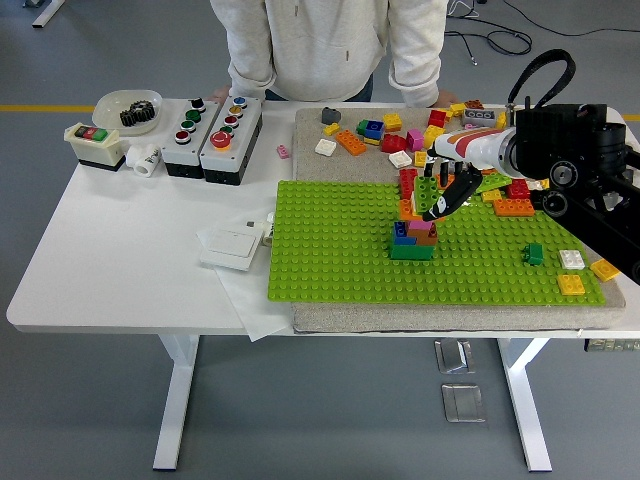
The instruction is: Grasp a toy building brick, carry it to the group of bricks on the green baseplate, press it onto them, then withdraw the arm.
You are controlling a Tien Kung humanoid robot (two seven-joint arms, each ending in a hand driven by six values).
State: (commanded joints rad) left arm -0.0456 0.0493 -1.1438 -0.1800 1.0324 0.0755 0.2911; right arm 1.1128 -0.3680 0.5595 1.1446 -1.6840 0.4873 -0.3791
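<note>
- The right robot hand [447,193] reaches in from the right over the green baseplate [340,250], its black fingers [452,198] pointing down and to the left
- A green brick [427,189] sits at the fingers, just above the group of bricks; I cannot tell whether the fingers are clamped on it or only touching it
- The group of bricks [413,238] stands near the middle of the baseplate: a green brick at the bottom, blue and brown ones above it, a pink one on top
- Loose bricks [372,131] in red, yellow, orange, white and blue lie scattered along the far edge of the grey mat [310,120] under the baseplate
- A small green brick [535,254] and a yellow brick [572,284] sit apart towards the baseplate's right end
- On the white worktop [120,240], to the left, stand push-button boxes [211,138] and a white bowl [128,108]
- A person in a pale hooded top [330,45] stands at the far side
</note>
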